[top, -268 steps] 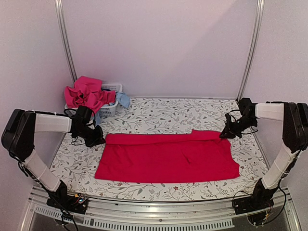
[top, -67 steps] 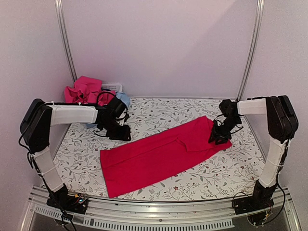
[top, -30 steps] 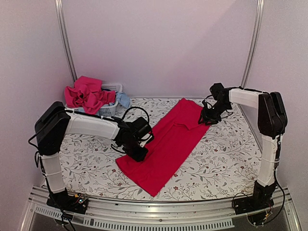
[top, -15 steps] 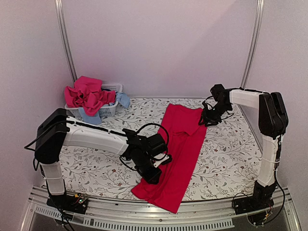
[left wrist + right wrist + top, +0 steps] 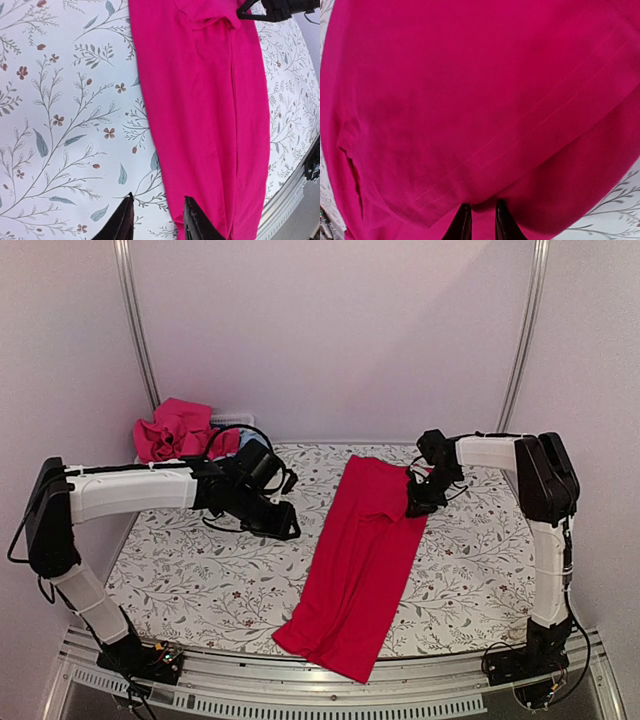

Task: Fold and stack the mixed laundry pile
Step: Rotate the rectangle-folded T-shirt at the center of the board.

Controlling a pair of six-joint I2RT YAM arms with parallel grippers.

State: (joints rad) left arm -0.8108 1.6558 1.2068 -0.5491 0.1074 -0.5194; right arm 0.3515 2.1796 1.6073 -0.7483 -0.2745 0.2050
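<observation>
so far only one piece is out of the pile. a red cloth (image 5: pixel 360 560) lies on the desk (image 5: pixel 170 570) as a long narrow strip, running from the far middle to the near edge. it looks folded lengthwise at least once: there is a layered flap at the far end, and the left wrist view shows a line down its length. it is not yet a compact bundle, and its near end is rumpled.

the rest of the mixed laundry pile (image 5: pixel 178 430), a heap of bright pink-red pieces, sits in and over the white basket (image 5: pixel 236 421) at the far left corner. no stack of finished pieces shows anywhere.

the right claw (image 5: pixel 416 504) is at the strip's far right edge. its fingers (image 5: pixel 462 222) are set close, with a sliver of red between them and creases running to that spot, but they are still slightly apart, just over the red cloth. the left claw (image 5: pixel 285 527) hovers over bare desk just left of the strip. it is released, its fingers (image 5: pixel 122 220) apart with nothing between them.

judging by this, the job is in its early part. the strip probably needs folding across its length, perhaps twice, and then setting aside as the base of a stack. every piece in the basket has the same course ahead.
</observation>
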